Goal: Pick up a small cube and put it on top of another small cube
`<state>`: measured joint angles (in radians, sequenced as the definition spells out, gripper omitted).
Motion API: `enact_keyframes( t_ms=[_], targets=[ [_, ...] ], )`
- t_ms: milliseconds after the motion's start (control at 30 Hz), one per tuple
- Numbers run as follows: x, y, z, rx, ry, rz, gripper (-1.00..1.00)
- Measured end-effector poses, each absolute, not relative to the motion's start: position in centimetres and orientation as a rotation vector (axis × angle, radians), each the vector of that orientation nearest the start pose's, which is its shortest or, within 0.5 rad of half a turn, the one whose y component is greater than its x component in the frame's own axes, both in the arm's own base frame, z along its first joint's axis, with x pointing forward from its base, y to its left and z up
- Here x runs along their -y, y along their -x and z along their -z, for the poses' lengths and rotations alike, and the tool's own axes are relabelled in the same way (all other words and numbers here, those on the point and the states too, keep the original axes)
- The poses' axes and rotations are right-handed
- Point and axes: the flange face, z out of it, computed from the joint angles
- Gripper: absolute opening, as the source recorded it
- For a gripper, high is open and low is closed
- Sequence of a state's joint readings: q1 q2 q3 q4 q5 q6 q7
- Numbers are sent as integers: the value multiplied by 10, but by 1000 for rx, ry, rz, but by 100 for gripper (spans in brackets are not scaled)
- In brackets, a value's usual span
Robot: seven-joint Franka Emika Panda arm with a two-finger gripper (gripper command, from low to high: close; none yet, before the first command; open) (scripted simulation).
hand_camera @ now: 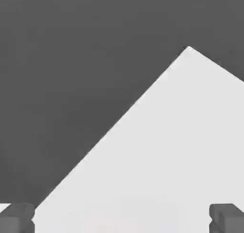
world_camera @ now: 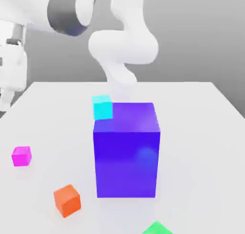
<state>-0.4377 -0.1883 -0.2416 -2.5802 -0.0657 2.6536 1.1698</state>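
Observation:
The small magenta-pink cube [world_camera: 21, 156] rests on the white table [world_camera: 201, 132] near the exterior view's left edge. The cyan cube [world_camera: 102, 107] sits on top of the big blue-purple block [world_camera: 127, 149], at its left edge, and the orange cube [world_camera: 67, 200] lies in front, left of the block. The arm's white hand [world_camera: 12, 68] hangs at the exterior view's far left, well above and behind the magenta cube. In the hand view my gripper [hand_camera: 122, 220] is open, its two dark fingertips [hand_camera: 16, 217] wide apart with nothing between them.
A green object [world_camera: 157, 228] pokes in at the exterior view's bottom edge, in front of the big block. The hand view looks down on bare table [hand_camera: 167, 156] and one of its corners [hand_camera: 188, 48], with dark floor beyond.

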Motion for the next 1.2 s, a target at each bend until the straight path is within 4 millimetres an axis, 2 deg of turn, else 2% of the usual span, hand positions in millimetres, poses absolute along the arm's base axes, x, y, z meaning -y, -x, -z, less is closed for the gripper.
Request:
enact_keyframes(
  t_ms=[67, 133, 200, 233, 300, 467, 500, 733, 933, 967, 1067, 1200],
  targets=[
    [306, -330, -310, -2511, 1779, 292, 0],
    [329, -290, -271, -2648, 1618, 203, 0],
    [341, -252, -234, -2760, 1462, 111, 0],
    [341, -238, -216, -2800, 1401, 65, 0],
    [340, -225, -189, -2837, 1344, 16, 0],
    [339, -220, -135, -2849, 1326, 1, 0],
    [339, -220, -129, -2849, 1326, 0, -100],
    [339, -220, -129, -2849, 1325, 1, -100],
    [339, -221, -184, -2847, 1327, 1, -100],
    [335, -230, -190, -2831, 1360, 1, -100],
    [314, -282, -197, -2745, 1530, 0, -100],
    [269, -355, -205, -2599, 1769, -1, -100]
  ],
)
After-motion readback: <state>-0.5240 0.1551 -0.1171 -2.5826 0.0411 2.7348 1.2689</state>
